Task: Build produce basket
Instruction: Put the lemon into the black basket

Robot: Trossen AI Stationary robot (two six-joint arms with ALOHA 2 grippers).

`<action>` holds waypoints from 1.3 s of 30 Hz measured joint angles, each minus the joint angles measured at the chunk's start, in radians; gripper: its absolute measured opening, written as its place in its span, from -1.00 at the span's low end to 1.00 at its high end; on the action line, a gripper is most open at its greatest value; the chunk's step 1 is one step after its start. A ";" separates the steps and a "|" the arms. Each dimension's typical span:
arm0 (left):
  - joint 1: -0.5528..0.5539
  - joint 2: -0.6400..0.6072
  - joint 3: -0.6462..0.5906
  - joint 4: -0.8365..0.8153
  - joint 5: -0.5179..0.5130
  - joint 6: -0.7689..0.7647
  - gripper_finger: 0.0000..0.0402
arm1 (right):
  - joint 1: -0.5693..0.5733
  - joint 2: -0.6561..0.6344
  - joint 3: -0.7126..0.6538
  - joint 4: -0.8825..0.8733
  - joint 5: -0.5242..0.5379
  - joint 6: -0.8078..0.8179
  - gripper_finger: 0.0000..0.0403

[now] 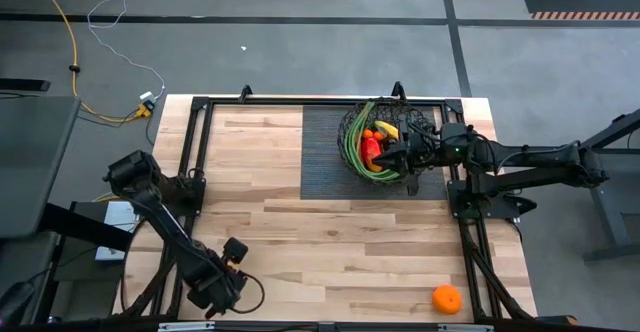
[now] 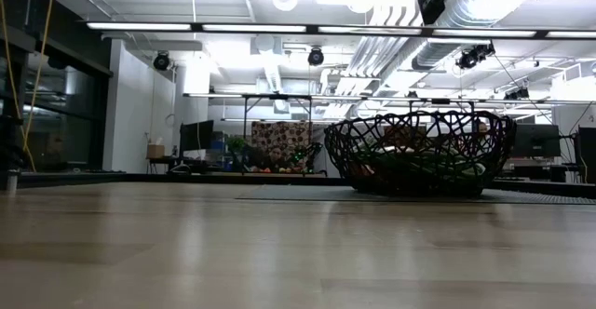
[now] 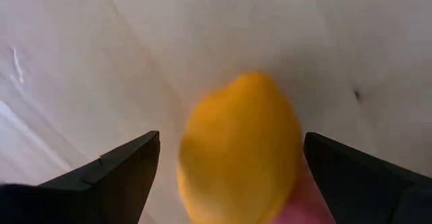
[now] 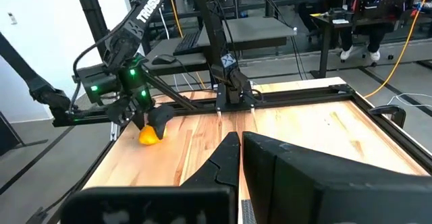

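The black wire basket (image 1: 350, 122) (image 2: 419, 151) stands on a dark ribbed mat (image 1: 320, 162) at the table's far right. It holds green stalks (image 1: 352, 150), a red piece (image 1: 371, 152) and a yellow banana (image 1: 387, 130). My right gripper (image 1: 390, 157) (image 4: 239, 146) hovers level over the basket, shut and empty. At the near left, my left gripper (image 1: 228, 272) (image 3: 231, 136) points down, open. Its fingers stand on either side of a yellow-orange fruit that lies on the table beside something pink. The gripper hides this fruit in the high view.
An orange (image 1: 447, 299) lies alone near the table's front right corner. Black frame rails (image 1: 195, 152) run along the left, far and right edges of the table. Bare wood (image 1: 330, 242) stretches between the two arms.
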 joint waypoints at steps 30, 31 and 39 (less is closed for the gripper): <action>0.146 -0.145 -0.051 0.018 0.162 0.206 0.11 | 0.000 0.000 0.000 -0.009 -0.005 0.019 -1.00; 0.178 -0.181 -0.051 0.015 0.166 0.229 0.11 | 0.000 0.000 0.000 -0.013 -0.005 0.019 -1.00; 0.540 -0.461 -0.050 0.212 0.090 0.328 0.10 | 0.000 0.000 0.000 -0.019 -0.012 0.016 -1.00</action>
